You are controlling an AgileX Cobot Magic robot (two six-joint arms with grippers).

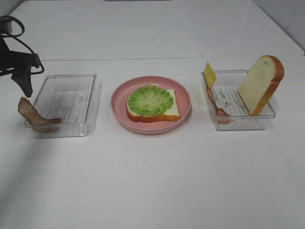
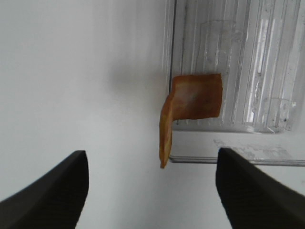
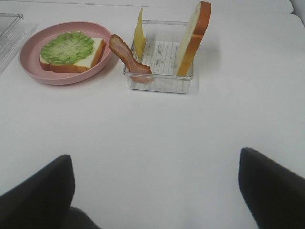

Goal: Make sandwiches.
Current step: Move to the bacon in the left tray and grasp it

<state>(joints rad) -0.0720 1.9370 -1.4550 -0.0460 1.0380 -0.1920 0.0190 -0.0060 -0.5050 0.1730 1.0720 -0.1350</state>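
One bread slice [image 1: 167, 110] lies on the pink plate [image 1: 183, 90] with the green lettuce leaf [image 1: 150, 99] on top. In the left wrist view a bacon strip [image 2: 194, 98] hangs bent over the corner of the left clear tray [image 2: 238, 57]; the high view shows that bacon strip [image 1: 34, 116] too. My left gripper [image 2: 152, 191] is open just short of it and holds nothing; the left gripper [image 1: 25, 83] hovers at the tray's far left. The right tray [image 1: 259, 117] holds an upright bread slice [image 1: 259, 83], a cheese slice [image 1: 209, 75] and another bacon strip [image 1: 217, 106]. My right gripper [image 3: 155, 191] is open, well back from that tray.
A dark cable [image 1: 12, 24] loops at the far left behind the left arm. The right tray [image 3: 159, 83] stands close to the plate [image 3: 33, 71] in the right wrist view. White tabletop [image 1: 152, 181] stretches in front of the trays and plate.
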